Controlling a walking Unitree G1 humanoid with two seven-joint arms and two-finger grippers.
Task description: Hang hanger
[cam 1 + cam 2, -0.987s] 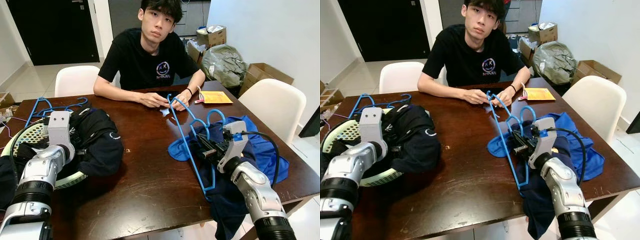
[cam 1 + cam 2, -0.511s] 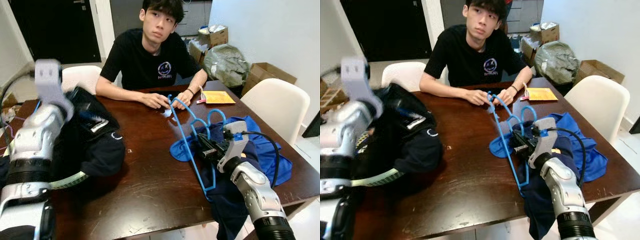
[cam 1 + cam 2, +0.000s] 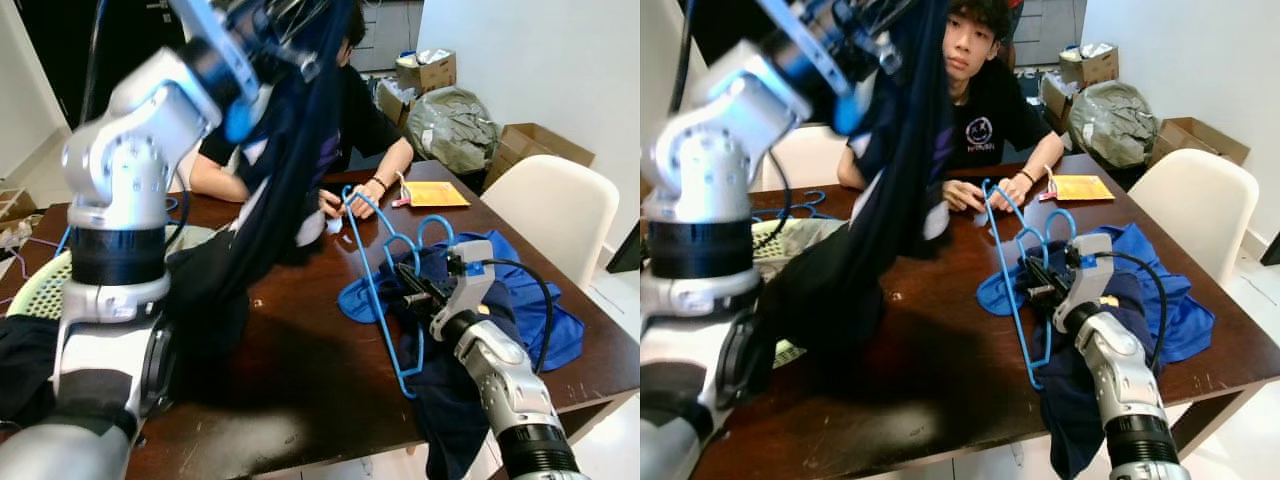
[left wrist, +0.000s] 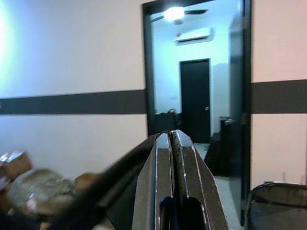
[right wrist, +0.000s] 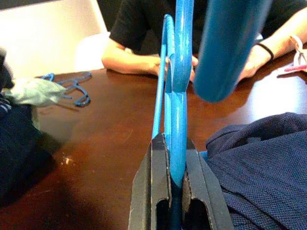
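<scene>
My left gripper (image 3: 275, 25) is raised high over the table's left side, shut (image 4: 171, 136) on a dark garment (image 3: 290, 150). The garment hangs down from it toward the table and covers part of the person. Low on the right, my right gripper (image 3: 410, 298) is shut (image 5: 172, 139) on the blue hanger (image 3: 375, 280), which stands tilted on its edge above the table. The hanger's far end rests by the hands (image 3: 340, 205) of the person seated across from me.
A blue garment (image 3: 545, 310) and a dark one (image 3: 450, 400) lie under my right arm at the brown table's (image 3: 300, 370) edge. A pale basket (image 3: 30, 295) with clothes sits left. More blue hangers (image 3: 790, 210), a yellow envelope (image 3: 432, 195) and white chairs (image 3: 550, 205) stand around.
My left arm has swung up from the basket to high above the table, lifting the dark garment with it. The right gripper has stayed put with the hanger.
</scene>
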